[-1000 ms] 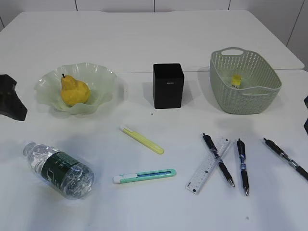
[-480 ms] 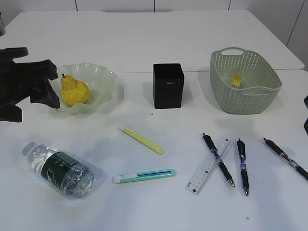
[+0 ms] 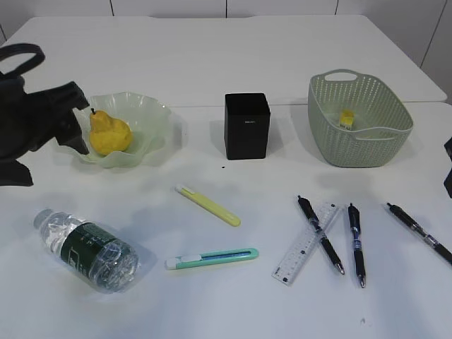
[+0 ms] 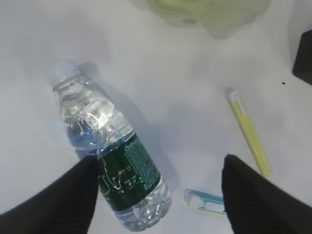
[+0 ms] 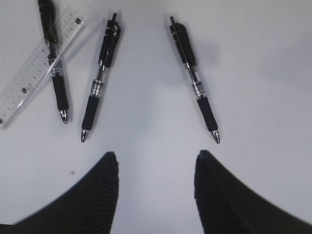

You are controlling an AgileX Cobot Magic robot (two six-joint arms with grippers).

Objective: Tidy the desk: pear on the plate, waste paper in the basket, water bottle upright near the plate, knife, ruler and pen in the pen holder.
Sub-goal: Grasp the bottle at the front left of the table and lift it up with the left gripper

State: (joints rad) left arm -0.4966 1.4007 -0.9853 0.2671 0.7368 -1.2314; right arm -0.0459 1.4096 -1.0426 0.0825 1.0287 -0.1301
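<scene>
The yellow pear (image 3: pixel 109 133) rests on the pale green plate (image 3: pixel 154 113). A yellow scrap of waste paper (image 3: pixel 347 117) lies inside the sage basket (image 3: pixel 367 141). The water bottle (image 3: pixel 88 248) lies on its side at the front left. My left gripper (image 3: pixel 70 120) hangs open above it, and in the left wrist view the bottle (image 4: pixel 109 156) lies beside the left finger of that gripper (image 4: pixel 161 158). A yellow-green knife (image 3: pixel 208 205), a teal knife (image 3: pixel 212 258), the clear ruler (image 3: pixel 306 242) and three pens (image 3: pixel 355 244) lie flat on the desk. The black pen holder (image 3: pixel 247 126) stands at the centre. My right gripper (image 5: pixel 156 155) is open and empty just short of the pens (image 5: pixel 194 80).
One pen (image 3: pixel 320 224) lies crossed over the ruler, and another (image 3: pixel 419 232) lies nearest the desk's right edge. A seam between two tabletops runs behind the plate, holder and basket. The teal knife's end (image 4: pixel 204 201) shows near my left gripper's right finger.
My left arm has swung in from the left edge and covered part of the plate's left rim. Its jaws have widened slightly. Nothing on the desk moved.
</scene>
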